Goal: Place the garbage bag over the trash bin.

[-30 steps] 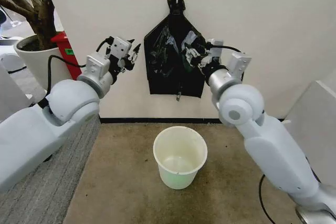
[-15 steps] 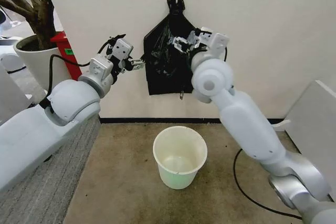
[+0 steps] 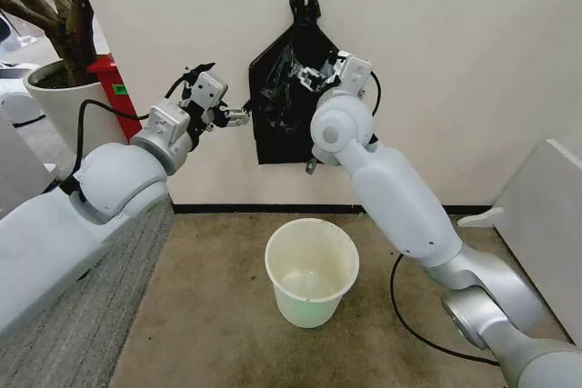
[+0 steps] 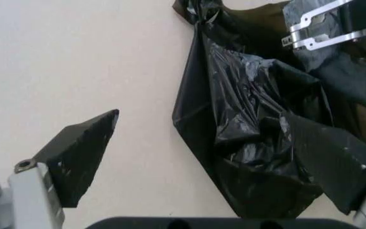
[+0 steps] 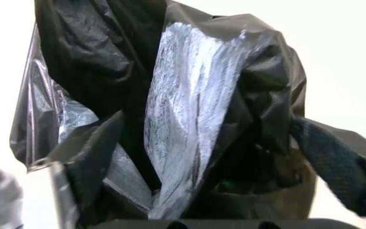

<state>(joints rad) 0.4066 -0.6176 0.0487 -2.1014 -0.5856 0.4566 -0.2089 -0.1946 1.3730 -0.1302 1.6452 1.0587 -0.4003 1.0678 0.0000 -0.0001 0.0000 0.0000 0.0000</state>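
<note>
Right gripper point(image 3: 314, 74) now swung in from the side onto the garbage bag point(image 3: 282, 97) hanging on the wall, fingers spread astride a glossy, wrinkled black fold; grasp looks imminent. Left gripper point(image 3: 238, 115) hovering open just beside the bag's edge. Smooth cream trash bin point(image 3: 312, 272) below, unlined.

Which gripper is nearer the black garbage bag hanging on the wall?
The right. The right gripper is against the garbage bag, jaws open around a fold of it. The left gripper hovers open just off the bag's edge, apart from it.
</note>
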